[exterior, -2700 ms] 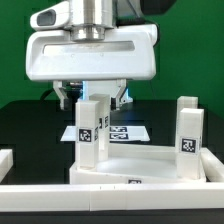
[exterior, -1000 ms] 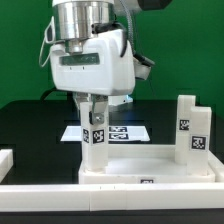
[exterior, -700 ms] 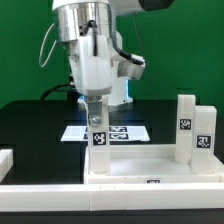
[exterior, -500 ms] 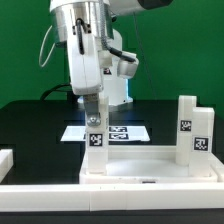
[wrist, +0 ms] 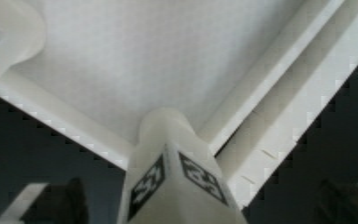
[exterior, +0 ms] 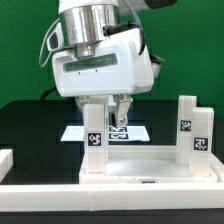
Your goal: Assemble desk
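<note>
Gripper (exterior: 107, 108) hangs with its jaws spread wide and clamping nothing, the leg post (exterior: 95, 146) standing upright directly beneath it on the desk slab's (exterior: 150, 165) corner, long axis vertical.

marker board (exterior: 128, 133): flat on black table (exterior: 30, 125), tags facing up, partly hidden | white border rail (exterior: 60, 193): along near edge | short rail piece (exterior: 5, 158): exterior view's left | green backdrop (exterior: 25, 50)
</note>
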